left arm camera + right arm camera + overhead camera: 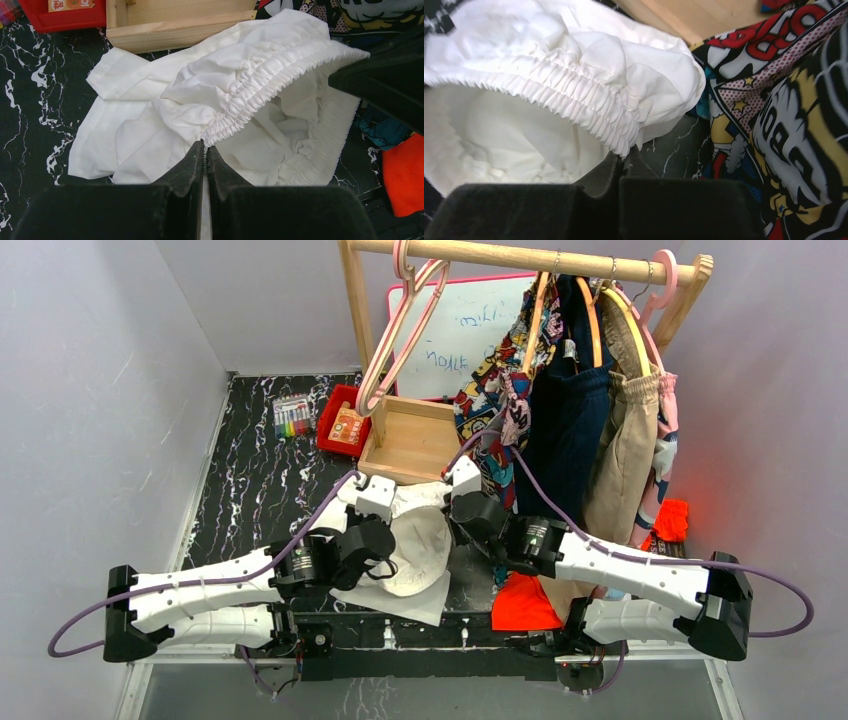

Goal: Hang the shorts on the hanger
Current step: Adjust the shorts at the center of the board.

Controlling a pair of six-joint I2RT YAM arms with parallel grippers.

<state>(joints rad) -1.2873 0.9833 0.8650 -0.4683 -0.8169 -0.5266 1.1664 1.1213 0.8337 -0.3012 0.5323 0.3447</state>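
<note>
The white shorts (420, 550) lie crumpled on the black marbled table between my two arms, with the gathered waistband (260, 85) stretched open. My left gripper (205, 146) is shut on the waistband's near left end, and the elastic runs into its closed jaws. Pinching the opposite end of the waistband (574, 95), my right gripper (624, 156) is shut on the shorts (634, 80) as well. The pale hanger (385, 360) hangs from the wooden rail at the back left, above the wooden box, apart from both grippers.
A wooden box (410, 440), a red tray (340, 420) and a pack of markers (292, 418) sit behind the shorts. A comic-print garment (500, 390), dark clothes and tan shorts (625, 440) hang at the right. An orange cloth (525, 605) lies under the right arm.
</note>
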